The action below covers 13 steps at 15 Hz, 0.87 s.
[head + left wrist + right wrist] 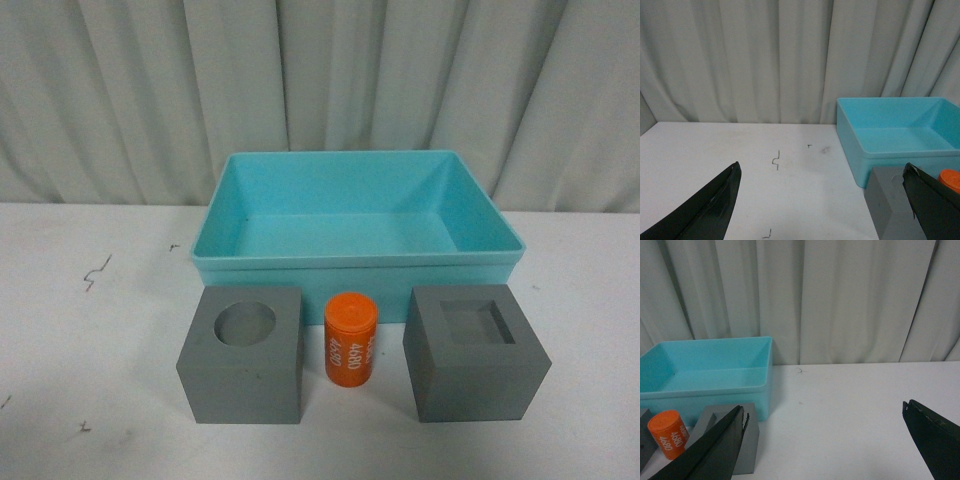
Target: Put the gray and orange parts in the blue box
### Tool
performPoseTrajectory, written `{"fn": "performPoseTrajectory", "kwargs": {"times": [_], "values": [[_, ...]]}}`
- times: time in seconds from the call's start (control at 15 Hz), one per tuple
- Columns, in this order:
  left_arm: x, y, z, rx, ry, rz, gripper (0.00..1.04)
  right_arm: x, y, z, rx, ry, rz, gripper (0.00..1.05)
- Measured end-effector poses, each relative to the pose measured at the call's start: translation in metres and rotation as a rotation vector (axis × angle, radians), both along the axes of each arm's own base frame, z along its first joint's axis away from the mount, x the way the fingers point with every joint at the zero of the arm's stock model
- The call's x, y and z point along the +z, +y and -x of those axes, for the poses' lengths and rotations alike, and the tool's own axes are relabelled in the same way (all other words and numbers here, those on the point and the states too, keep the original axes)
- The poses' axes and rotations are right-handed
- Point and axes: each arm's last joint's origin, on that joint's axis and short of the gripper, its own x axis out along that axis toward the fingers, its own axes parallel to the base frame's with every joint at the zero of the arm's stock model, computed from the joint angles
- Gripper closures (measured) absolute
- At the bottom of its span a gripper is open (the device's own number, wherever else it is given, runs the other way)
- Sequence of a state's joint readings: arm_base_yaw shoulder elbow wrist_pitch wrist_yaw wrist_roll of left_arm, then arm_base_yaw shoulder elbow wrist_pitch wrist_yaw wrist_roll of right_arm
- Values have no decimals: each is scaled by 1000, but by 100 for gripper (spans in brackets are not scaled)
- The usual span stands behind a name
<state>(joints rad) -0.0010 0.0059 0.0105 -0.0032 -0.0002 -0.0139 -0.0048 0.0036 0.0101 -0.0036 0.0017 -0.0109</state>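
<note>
From the front view, the orange cylinder stands upright on the white surface, with white digits reading 4680 running up its side. At its 9 o'clock sits the gray cube with the round hole, and at its 3 o'clock the gray cube with the square recess. Both cubes have their openings facing up, and each is just beside the cylinder with a narrow gap showing between them. At 12 o'clock from the cylinder lies the blue box, open side up, with its long front wall running behind all three parts. The parts sit near that wall, but I cannot tell whether any of them touches it.

A few small dark scuff marks dot the surface at about 10 o'clock from the round-hole cube. A pale pleated curtain closes off the back.

On the left wrist view, my left end effector has its two dark fingers spread wide, gripping nothing, with the corner of a gray cube behind one of them. The right end effector is likewise spread wide and grips nothing, with one finger in front of the square-recess cube.
</note>
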Motion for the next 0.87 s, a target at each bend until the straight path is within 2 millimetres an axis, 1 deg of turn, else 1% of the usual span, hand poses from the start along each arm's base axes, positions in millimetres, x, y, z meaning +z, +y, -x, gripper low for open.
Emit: {"fn": "performPoseTrajectory", "kwargs": {"times": [0.87], "values": [[0,0,0,0,0,0,7,0,0,0,0,0,0,6]]}}
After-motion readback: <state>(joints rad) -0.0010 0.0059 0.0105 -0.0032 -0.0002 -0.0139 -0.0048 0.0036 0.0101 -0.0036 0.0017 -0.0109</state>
